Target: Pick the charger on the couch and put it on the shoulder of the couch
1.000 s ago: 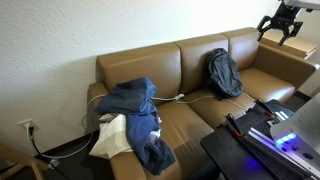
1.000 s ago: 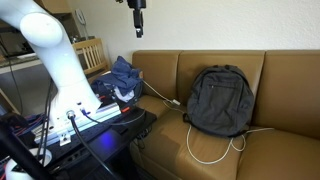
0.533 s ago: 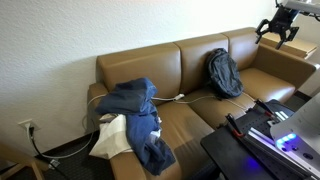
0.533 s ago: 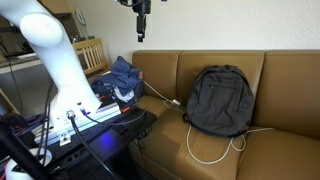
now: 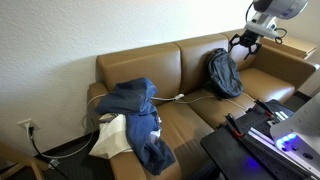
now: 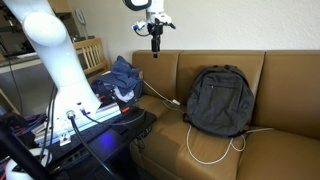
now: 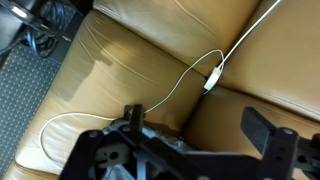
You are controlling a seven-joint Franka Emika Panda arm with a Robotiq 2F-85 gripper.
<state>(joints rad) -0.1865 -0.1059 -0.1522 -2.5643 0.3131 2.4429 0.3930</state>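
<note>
The charger [image 7: 213,76], a small white block on a thin white cord, lies in the seam between two seat cushions of the tan couch [image 7: 120,55]. It shows in both exterior views [image 5: 181,97] [image 6: 172,102]. My gripper [image 7: 197,125] hangs open and empty in the air above the seat, its two dark fingers apart. In an exterior view my gripper [image 5: 243,42] is to one side of the backpack [image 5: 224,72]. In an exterior view my gripper [image 6: 156,40] hovers just over the shoulder of the couch [image 6: 200,55], well above the charger.
A grey backpack [image 6: 218,100] leans on the back cushion, with a loop of white cord [image 6: 205,150] in front of it. Blue clothes [image 5: 135,102] and a white cloth [image 5: 110,138] lie at one end of the couch. A black stand with equipment [image 5: 255,140] fronts the seat.
My gripper has come down and moved sideways along the couch back, now to one side of the backpack. It stays open. The charger has not moved.
</note>
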